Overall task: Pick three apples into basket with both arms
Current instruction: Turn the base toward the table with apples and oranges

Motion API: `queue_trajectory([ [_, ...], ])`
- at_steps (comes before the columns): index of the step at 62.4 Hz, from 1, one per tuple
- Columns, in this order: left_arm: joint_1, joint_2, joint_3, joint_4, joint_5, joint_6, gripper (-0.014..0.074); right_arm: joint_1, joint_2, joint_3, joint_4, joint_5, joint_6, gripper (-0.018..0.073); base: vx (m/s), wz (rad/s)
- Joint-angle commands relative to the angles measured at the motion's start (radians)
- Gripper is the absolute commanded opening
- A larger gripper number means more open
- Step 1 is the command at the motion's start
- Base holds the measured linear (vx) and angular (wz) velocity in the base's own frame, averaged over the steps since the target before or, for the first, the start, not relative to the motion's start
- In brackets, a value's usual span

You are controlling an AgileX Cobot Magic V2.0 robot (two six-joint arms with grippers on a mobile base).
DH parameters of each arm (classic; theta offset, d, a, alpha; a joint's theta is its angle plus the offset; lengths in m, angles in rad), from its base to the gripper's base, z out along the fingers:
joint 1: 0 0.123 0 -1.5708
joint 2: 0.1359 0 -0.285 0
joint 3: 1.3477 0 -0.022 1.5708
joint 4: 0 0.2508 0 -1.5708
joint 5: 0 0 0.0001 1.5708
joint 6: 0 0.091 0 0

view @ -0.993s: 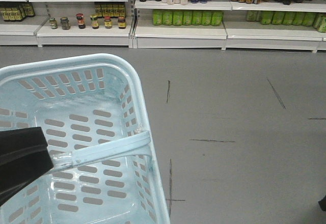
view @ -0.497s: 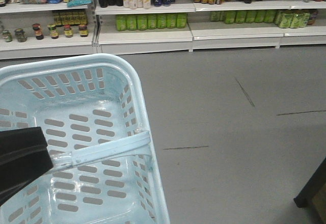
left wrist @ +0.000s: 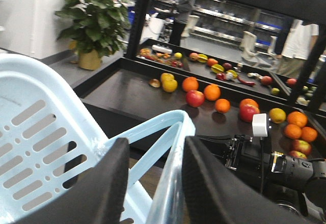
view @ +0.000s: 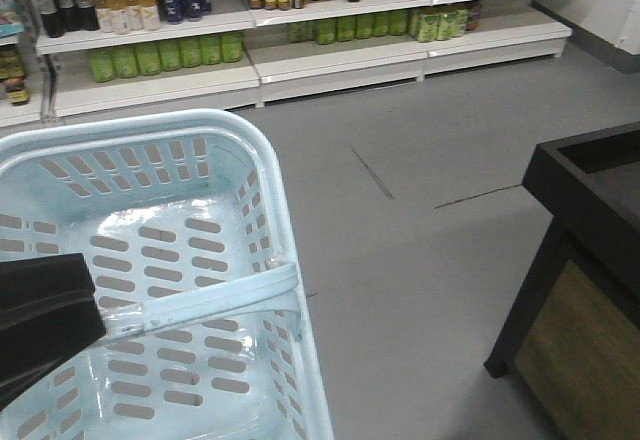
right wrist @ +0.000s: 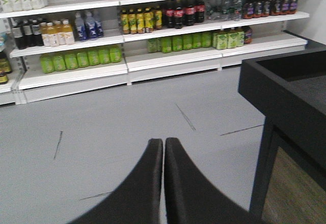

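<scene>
So the left gripper (left wrist: 155,145) is holding the basket (view: 255,175) by its swing handle (view: 210,295). In the left wrist view the pale blue handle runs right between the two black fingers (left wrist: 97,188). The far finger sits against it, and there's a sliver of gap on the near side. In the front view the handle crosses the middle of the basket, with the black claw covering its left end.

The right gripper (right wrist: 163,141) is pinched fully closed, tips touching, nothing in it. It's just hanging over grey floor (right wrist: 102,127), facing shelves (right wrist: 168,56) of bottled drinks.

The apples (left wrist: 195,98) are all out on the black display table (left wrist: 117,89), past the basket rim. I can see one red one near the middle, another (left wrist: 249,113) further right and a red-yellow one (left wrist: 301,146) by the edge. They're mixed in with oranges (left wrist: 212,91) and yellow fruits (left wrist: 169,85). There's also a potted plant (left wrist: 94,15) off in the corner.
</scene>
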Motion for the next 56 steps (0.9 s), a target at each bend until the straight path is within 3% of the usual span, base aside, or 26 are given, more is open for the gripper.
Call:
queue_trajectory([
  [1, -0.003, 0.0, -0.028, 0.019, 0.029, -0.019, -0.0006, 0.001, -0.012, 0.014, -0.011, -0.073, -0.008, -0.0005, 0.14, -0.51],
  [56, -0.003, 0.0, -0.028, 0.019, 0.028, -0.019, -0.0006, 0.001, -0.012, 0.014, -0.01, -0.073, -0.008, -0.0005, 0.11, -0.43],
])
